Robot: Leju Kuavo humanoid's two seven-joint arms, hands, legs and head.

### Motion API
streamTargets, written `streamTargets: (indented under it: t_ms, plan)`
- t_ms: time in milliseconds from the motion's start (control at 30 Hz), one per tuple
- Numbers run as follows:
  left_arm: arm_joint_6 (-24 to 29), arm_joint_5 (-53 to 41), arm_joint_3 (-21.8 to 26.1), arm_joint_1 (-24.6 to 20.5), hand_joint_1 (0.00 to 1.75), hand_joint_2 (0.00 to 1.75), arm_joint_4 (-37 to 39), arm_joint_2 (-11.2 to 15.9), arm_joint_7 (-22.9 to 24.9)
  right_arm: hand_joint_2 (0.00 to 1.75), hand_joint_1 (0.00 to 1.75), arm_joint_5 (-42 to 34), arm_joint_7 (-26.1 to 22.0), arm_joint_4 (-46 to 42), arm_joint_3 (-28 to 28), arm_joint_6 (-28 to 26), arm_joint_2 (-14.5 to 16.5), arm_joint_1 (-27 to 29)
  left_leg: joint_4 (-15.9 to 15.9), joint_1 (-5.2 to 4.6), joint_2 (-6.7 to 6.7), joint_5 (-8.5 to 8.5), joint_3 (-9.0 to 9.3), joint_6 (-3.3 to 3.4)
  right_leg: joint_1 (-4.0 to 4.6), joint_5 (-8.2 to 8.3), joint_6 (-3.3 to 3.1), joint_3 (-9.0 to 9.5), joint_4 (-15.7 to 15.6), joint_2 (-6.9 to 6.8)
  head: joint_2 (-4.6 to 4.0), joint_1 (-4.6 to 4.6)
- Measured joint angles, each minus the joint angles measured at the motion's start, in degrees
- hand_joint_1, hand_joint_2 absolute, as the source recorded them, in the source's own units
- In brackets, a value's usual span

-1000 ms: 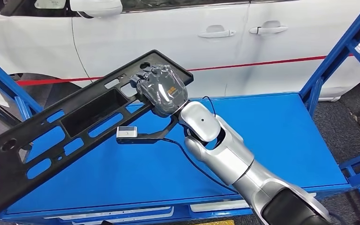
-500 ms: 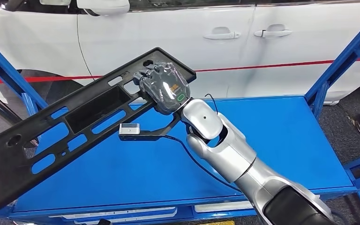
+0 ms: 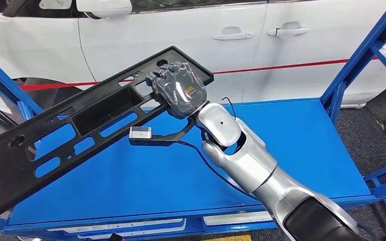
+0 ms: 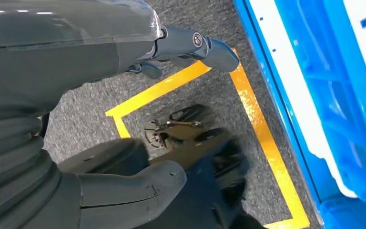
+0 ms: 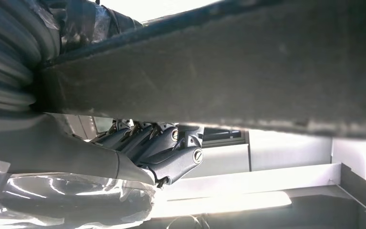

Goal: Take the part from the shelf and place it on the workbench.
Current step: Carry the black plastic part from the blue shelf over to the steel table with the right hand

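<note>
Since a second ago, the right hand [image 3: 179, 89] has carried the long black plastic panel [image 3: 75, 130] slightly up and to the right, so its upper end now sits higher against the white car [image 3: 191, 30] behind. That flat, matte panel, pierced with rounded slots and a deep rectangular recess, hangs tilted above the smooth blue desk [image 3: 301, 145], its far end high and its near-left end low, not touching the surface. The right hand, a grey ribbed shell under clear film, grips the panel's upper end with its fingers curled over the edge; the right wrist view shows dark fingers [image 5: 171, 148] folded against the panel's rough underside [image 5: 248, 71]. The left hand [image 4: 124, 95] hangs over grey carpet with yellow floor tape [image 4: 262, 138], its thumb and fingers spread apart and holding nothing. Blue steel frame struts [image 3: 362, 55] rise at the desk's right.
</note>
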Motion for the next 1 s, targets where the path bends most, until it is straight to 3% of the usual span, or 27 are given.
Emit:
streamTargets:
  t_ms: [67, 200, 267, 367, 400, 433, 467, 533, 600, 700, 733, 800, 867, 900, 933, 967, 1000]
  plan:
    - [0.0, 0.0, 0.0, -0.1, 0.0, 1.75, 0.0, 0.0, 0.0, 1.75, 1.75, 0.0, 0.0, 0.0, 0.0, 0.0, 0.0, -0.1, -6.6, -0.21, -0.05, 2.13, 3.38, 0.39, 0.16, 0.16, 0.36, -0.29, 0.3, 0.06, 0.0, 0.0]
    - [0.0, 0.0, 0.0, -0.1, 0.0, 1.75, 0.0, 0.0, 0.0, 1.75, 1.75, 0.0, 0.1, 0.0, -0.1, -0.1, -0.1, 0.0, -8.5, -0.38, -0.1, 2.88, 3.67, 1.6, 0.18, 0.64, 1.67, -0.88, 0.3, 0.17, 0.0, 0.01]
    - [0.0, 0.0, 0.0, -0.2, 0.0, 1.75, 0.0, -0.1, 0.0, 1.75, 1.75, 0.0, 0.2, 0.0, -0.2, -0.1, -0.1, -0.1, -9.0, -0.17, 0.04, 3.62, 3.47, 2.48, 0.16, -1.53, 2.16, -1.86, 2.7, 0.21, 0.0, 0.03]
    - [0.0, -0.3, 0.0, -0.3, 0.0, 1.75, -0.1, -0.1, 0.0, 1.75, 1.75, 0.0, 0.3, -0.1, -0.4, -0.4, -0.3, 0.1, -9.1, -0.28, 0.17, 4.31, 2.59, 3.07, 0.08, -7.48, 2.52, -5.62, 12.6, 0.19, 0.0, 0.03]
    - [0.0, -0.3, 0.0, -0.3, 0.0, 1.75, -0.1, -0.1, 0.1, 1.75, 1.75, 0.0, 0.3, -0.1, -0.5, -0.6, -0.4, 0.2, -9.0, -0.33, 0.19, 4.51, 2.23, 3.08, 0.07, -8.31, 2.56, -6.29, 14.9, 0.18, 0.0, 0.04]
    - [0.0, -0.4, 0.0, -0.2, 0.0, 1.75, -0.1, -0.1, 0.1, 1.75, 1.75, 0.0, 0.4, -0.1, -0.5, -0.7, -0.5, 0.4, -8.9, -0.36, 0.19, 4.7, 1.9, 3.05, 0.07, -8.09, 2.53, -5.98, 15.2, 0.18, 0.0, 0.04]
    - [0.0, -0.5, 0.0, -0.2, 0.0, 1.75, -0.1, -0.1, 0.1, 1.75, 1.75, 0.1, 0.4, -0.2, -0.7, -0.8, -0.6, 0.5, -8.8, -0.39, 0.17, 4.86, 1.64, 2.99, 0.07, -6.92, 2.41, -4.55, 13.3, 0.18, 0.0, 0.04]
    - [0.0, -0.5, 0.0, -0.2, 0.0, 1.75, -0.2, -0.1, 0.1, 1.75, 1.75, 0.0, 0.4, -0.7, -1.0, -1.1, -0.7, 0.5, -8.6, -0.48, 0.13, 5.11, 1.3, 2.76, 0.18, -3.94, 1.99, 0.14, 5.8, 0.19, 0.0, 0.03]
    - [0.0, -0.6, 0.0, -0.3, 0.0, 1.75, -0.2, -0.1, 0.1, 1.75, 1.75, 0.0, 0.4, -1.3, -1.5, -1.5, -0.7, 0.4, -8.3, -0.61, 0.09, 5.44, 0.95, 2.27, 0.41, -2.61, 1.57, 2.82, 0.7, 0.23, 0.0, 0.02]
    - [0.2, -0.8, 0.0, -0.3, 0.0, 1.75, -0.2, -0.1, 0.4, 1.75, 1.75, -0.3, 0.4, -1.8, -2.3, -1.9, -0.7, 0.5, -8.2, -0.55, 0.06, 5.89, 0.47, 1.31, 0.48, -1.97, 0.85, 2.63, -0.2, 0.2, 0.0, 0.02]
    - [0.4, -0.9, 0.0, -0.2, 0.0, 1.75, -0.2, -0.1, 0.5, 1.75, 1.75, -0.3, 0.4, -1.9, -2.4, -2.0, -0.7, 0.6, -7.7, -0.51, 0.06, 5.22, 0.16, 1.02, 0.36, -1.56, 0.49, 2.44, -0.4, 0.11, 0.0, 0.02]
    - [0.9, -1.2, 0.0, -0.2, 0.0, 1.75, -0.2, -0.1, 0.8, 1.75, 1.75, -0.4, 0.3, -2.2, -2.7, -2.2, -0.7, 0.7, -3.8, -0.37, 0.06, 1.54, -1.36, 0.51, 0.13, -0.65, -0.13, 1.69, -0.7, -0.11, 0.0, 0.02]
    - [1.2, -1.3, 0.0, -0.1, 0.0, 1.75, -0.2, -0.1, 0.8, 1.75, 1.75, -0.5, 0.3, -2.6, -2.7, -2.4, -0.7, 0.9, 3.5, -0.22, 0.06, -3.26, -3.63, 0.07, 0.21, 0.18, -0.37, 0.5, -0.6, -0.2, 0.0, 0.01]
    - [1.2, -1.4, 0.0, -0.1, 0.0, 1.75, -0.2, -0.1, 0.8, 1.75, 1.75, -0.5, 0.3, -2.7, -2.7, -2.5, -0.7, 1.1, 6.4, -0.15, 0.07, -4.66, -4.22, -0.08, 0.25, 0.61, -0.36, -0.13, -0.6, -0.23, 0.0, 0.01]
    - [1.2, -1.4, 0.0, -0.1, 0.0, 1.75, -0.2, -0.1, 0.8, 1.75, 1.75, -0.5, 0.3, -2.7, -2.7, -2.5, -0.6, 1.3, 7.4, -0.13, 0.07, -5.01, -3.88, -0.15, 0.27, 1.04, -0.33, -0.76, -0.5, -0.26, 0.0, 0.0]
    - [1.2, -1.4, 0.0, -0.1, 0.0, 1.75, -0.2, -0.1, 0.9, 1.75, 1.75, -0.5, 0.3, -2.8, -2.8, -2.5, -0.6, 1.5, 6.1, -0.12, 0.07, -4.36, -2.43, -0.15, 0.27, 1.44, -0.26, -1.37, -0.4, -0.26, 0.0, 0.0]
    - [1.2, -1.4, 0.0, -0.1, 0.0, 1.75, -0.2, -0.1, 0.9, 1.75, 1.75, -0.5, 0.3, -2.8, -2.8, -2.5, -0.6, 1.7, 2.5, -0.12, 0.07, -3.03, 0.18, -0.06, 0.25, 1.83, -0.14, -1.91, -0.2, -0.23, 0.0, 0.0]
